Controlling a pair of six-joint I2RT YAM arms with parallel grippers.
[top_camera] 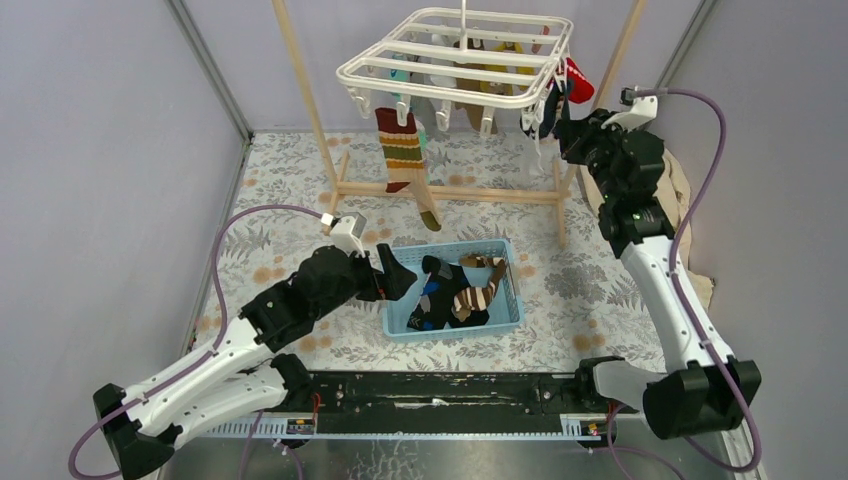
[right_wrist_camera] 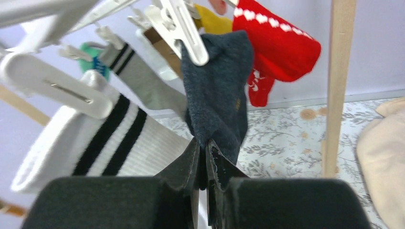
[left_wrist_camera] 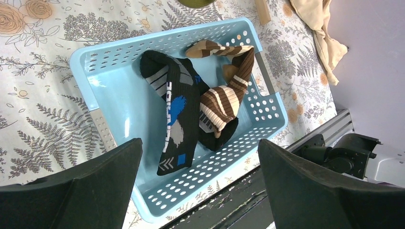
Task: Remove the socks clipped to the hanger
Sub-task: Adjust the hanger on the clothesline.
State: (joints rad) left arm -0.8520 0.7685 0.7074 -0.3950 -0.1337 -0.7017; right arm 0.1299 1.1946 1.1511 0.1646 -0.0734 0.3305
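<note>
At right corner of hanger [top_camera: 440, 72], pinches lower tip of navy sock [right_wrist_camera: 217, 95] in right gripper [right_wrist_camera: 203, 145], jaws closed on the fabric, clip [right_wrist_camera: 184, 33] biting its top. Over basket [left_wrist_camera: 95, 52], hovers with left gripper [left_wrist_camera: 198, 148] spread wide and empty. Could lose such a thin pinch on a quick pull, or, with clip refusing to open, tilt the whole hanger and swing other socks [right_wrist_camera: 110, 133].
</note>
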